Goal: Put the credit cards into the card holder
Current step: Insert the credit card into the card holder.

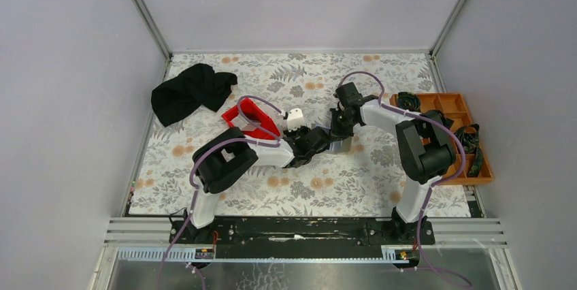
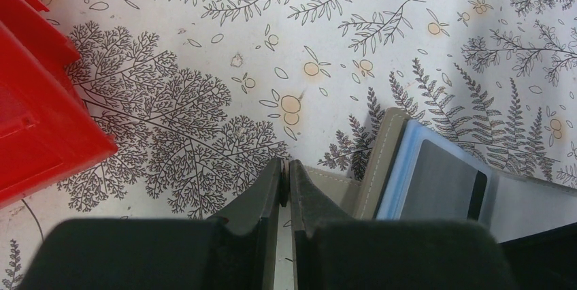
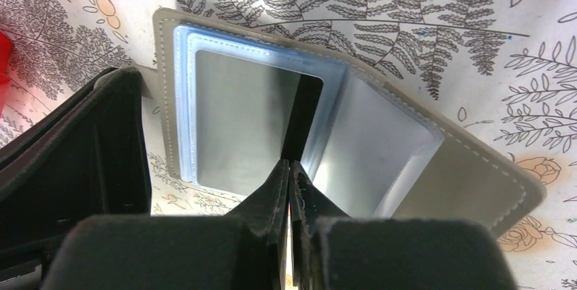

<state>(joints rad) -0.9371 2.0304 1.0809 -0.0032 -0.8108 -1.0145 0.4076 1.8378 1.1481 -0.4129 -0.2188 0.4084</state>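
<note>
Small flat grey folding card holder (image 3: 469, 191), faux-leather look with pale stitched edging, lies open on the floral-print table cover (image 2: 204, 52), mid-table between the two arms, just right of the red plastic bin (image 2: 41, 120). Its left pocket shows grey under a glossy clear window with a light blue edge.

Left gripper (image 2: 286, 184) is clenched on the holder's grey outer flap and pins it. Right gripper (image 3: 289, 171) is pinched tight at the end of a dark strip (image 3: 304, 116) lying flat in the left pocket. The view does not settle what the strip is.

Handling: the holder is light and floppy at the hinge, so it will slide or fold unless a flap stays held. It is best gripped at a stitched edge, clear of the pockets. Cards are thin, stiff, slick and light. They should be pinched by a short edge and fed square into the slot, since a skewed corner will likely snag on the window lip.
</note>
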